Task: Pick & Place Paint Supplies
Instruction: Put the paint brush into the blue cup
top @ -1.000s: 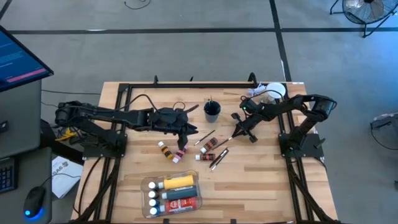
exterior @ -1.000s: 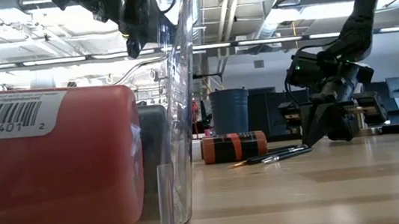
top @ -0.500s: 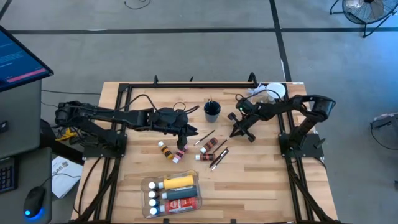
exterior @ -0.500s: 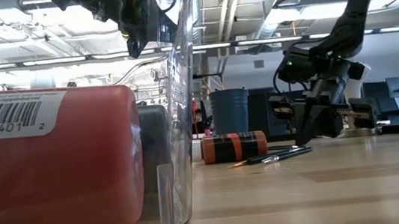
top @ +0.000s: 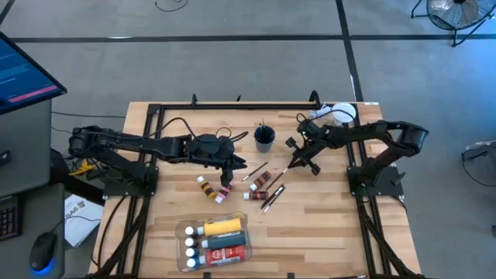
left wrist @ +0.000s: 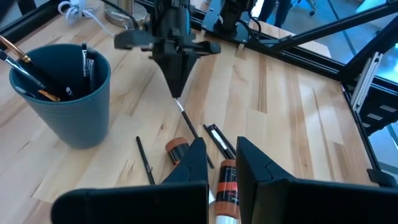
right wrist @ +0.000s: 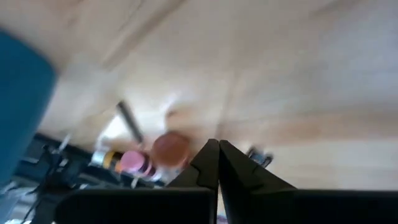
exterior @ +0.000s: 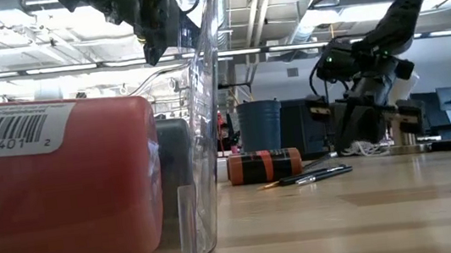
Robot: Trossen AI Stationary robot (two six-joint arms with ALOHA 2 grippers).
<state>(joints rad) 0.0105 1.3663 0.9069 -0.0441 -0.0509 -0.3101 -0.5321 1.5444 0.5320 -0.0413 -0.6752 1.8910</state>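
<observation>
Right end effector (top: pixel 293 163) clamped on a brush (left wrist: pixel 186 122), its long axis slanting down toward the surface (top: pixel 325 225); left end effector (top: pixel 226 184) together, a small paint tube between them.

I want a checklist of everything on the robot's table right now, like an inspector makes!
Surface: wooden table, with a black frame along the back and both sides.
Job's things: clear tray at the front holds a yellow bottle, a red tube and white-capped tubes; small tubes and thin brushes lie loose mid-table.
Clutter: blue cup with brushes standing in it; white thing at the back right corner.
Grippers: left gripper shut, above the loose tubes; right gripper shut on a thin brush, pointing down beside the cup.
Cables: black cables loop along both arms.
Surroundings: grey floor with dark lines, monitor at left, fan at top right; a person's legs seen.
</observation>
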